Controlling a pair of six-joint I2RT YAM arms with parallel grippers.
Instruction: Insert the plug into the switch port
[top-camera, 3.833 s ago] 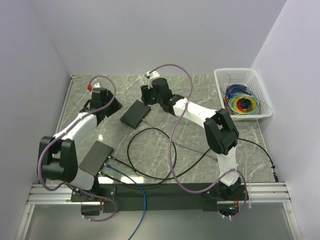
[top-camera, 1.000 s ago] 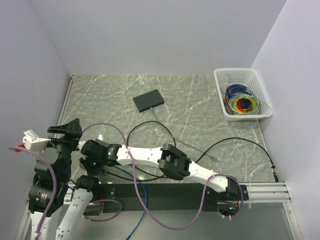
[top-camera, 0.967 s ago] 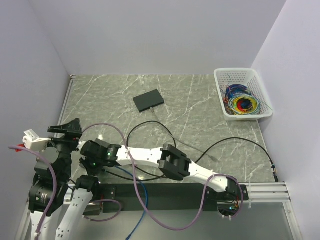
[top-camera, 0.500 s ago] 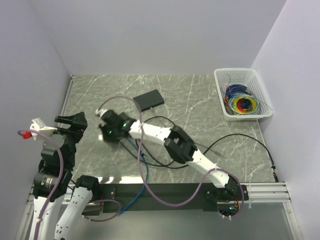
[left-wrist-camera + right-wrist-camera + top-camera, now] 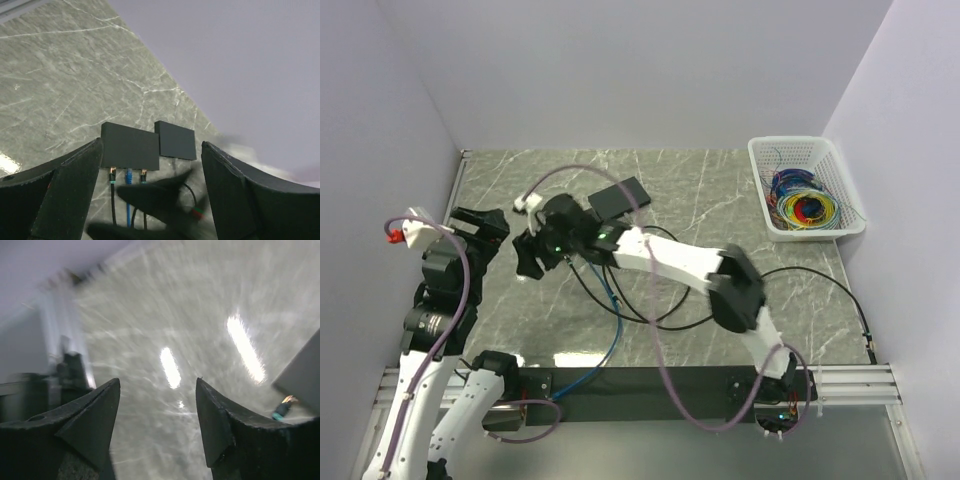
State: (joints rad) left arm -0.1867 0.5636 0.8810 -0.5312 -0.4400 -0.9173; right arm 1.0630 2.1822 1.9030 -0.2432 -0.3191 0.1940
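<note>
In the left wrist view a black switch (image 5: 130, 146) lies on the marble with three plugs in its near edge: a blue one (image 5: 129, 175) between two black ones (image 5: 112, 175). A second black box (image 5: 175, 140) lies just behind it and also shows in the top view (image 5: 618, 197). My left gripper (image 5: 152, 145) is open and empty, raised at the left (image 5: 485, 225). My right gripper (image 5: 528, 258) is open and empty over the table's left part, blurred (image 5: 158, 381). A plug (image 5: 282, 407) shows at the right edge of its view. In the top view my right wrist hides the switch.
A white basket (image 5: 807, 150) of coloured wires stands at the back right. Black cables (image 5: 665, 300) and a blue cable (image 5: 610, 320) loop over the middle of the table. The side walls stand close on the left and right.
My right arm has swung from the near left corner up toward the back left. The cables have followed it. My left gripper has risen and moved farther back.
</note>
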